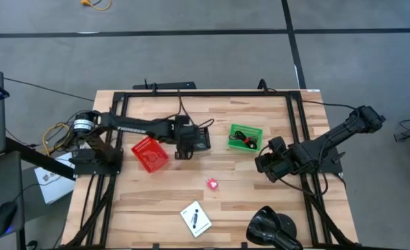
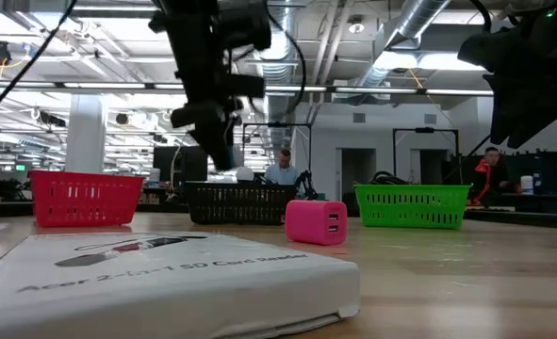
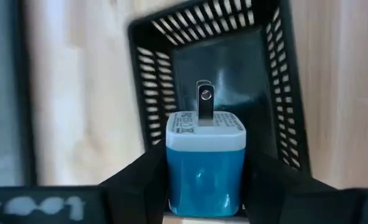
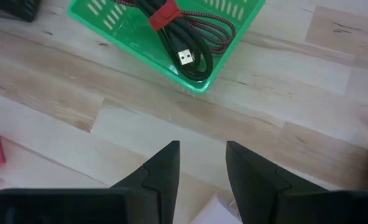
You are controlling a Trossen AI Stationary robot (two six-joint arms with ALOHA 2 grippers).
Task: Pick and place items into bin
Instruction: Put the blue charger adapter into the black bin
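— What does the left gripper [image 3: 203, 186] hold?
— A blue charger [image 3: 205, 163] clamped between its jaws, prongs pointing ahead toward the black basket [image 3: 268, 93].
— The right gripper [image 4: 202, 165]?
— Jaws apart; green basket [image 4: 171, 65] ahead.

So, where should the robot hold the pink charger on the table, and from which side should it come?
Probably by its two flat opposite side faces, coming straight down from above. The pink charger sits as a small blocky cube alone on the table, with free space all around it. The right tool is open and empty, so it suits this grasp.
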